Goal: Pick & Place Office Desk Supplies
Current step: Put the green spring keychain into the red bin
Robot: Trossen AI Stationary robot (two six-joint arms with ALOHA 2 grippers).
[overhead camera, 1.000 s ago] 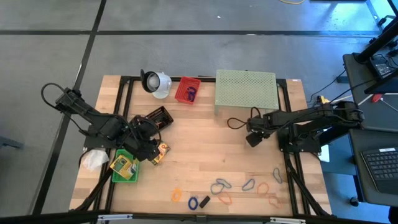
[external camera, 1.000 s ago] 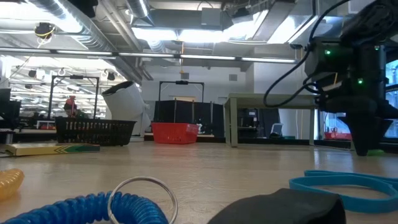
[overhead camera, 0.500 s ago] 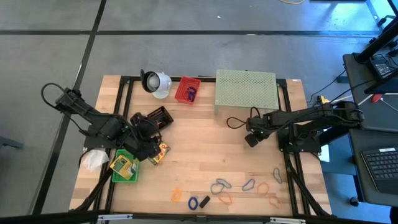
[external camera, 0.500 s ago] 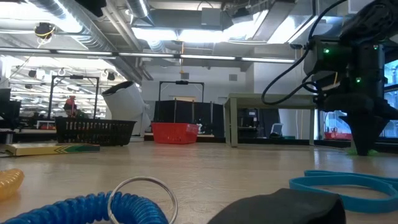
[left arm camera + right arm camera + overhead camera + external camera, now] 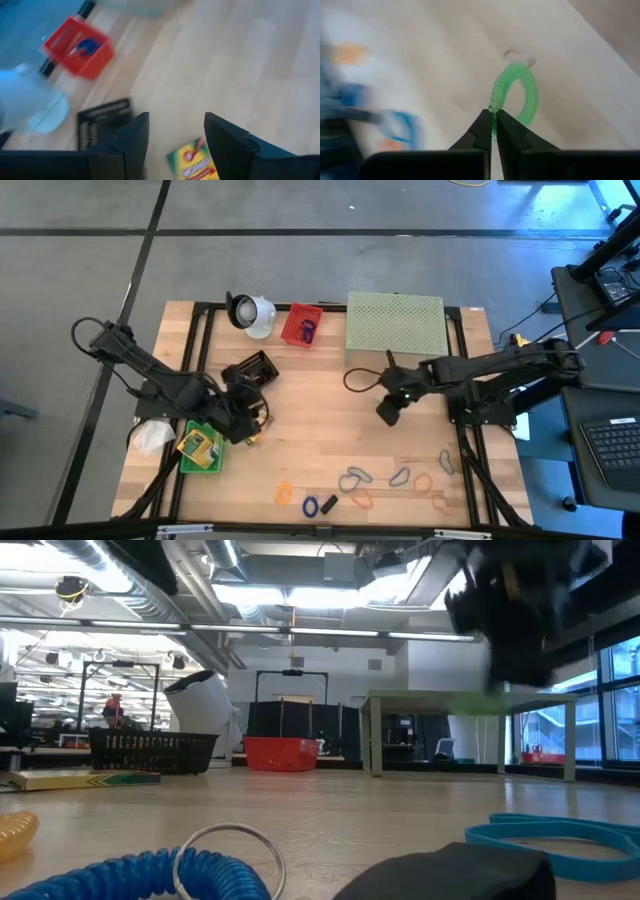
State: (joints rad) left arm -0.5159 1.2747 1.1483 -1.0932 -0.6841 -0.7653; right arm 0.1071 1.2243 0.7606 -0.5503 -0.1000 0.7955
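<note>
Your right gripper, pressed together on the edge of a green coil loop, hangs above the wooden surface just in front of the pale green mesh stand. The pinch is thin, so a quick swing could shake the loop free. Your left gripper, spread and holding nothing, hovers over a crayon box, well left of the stand; closing off-centre could skid it.
</note>
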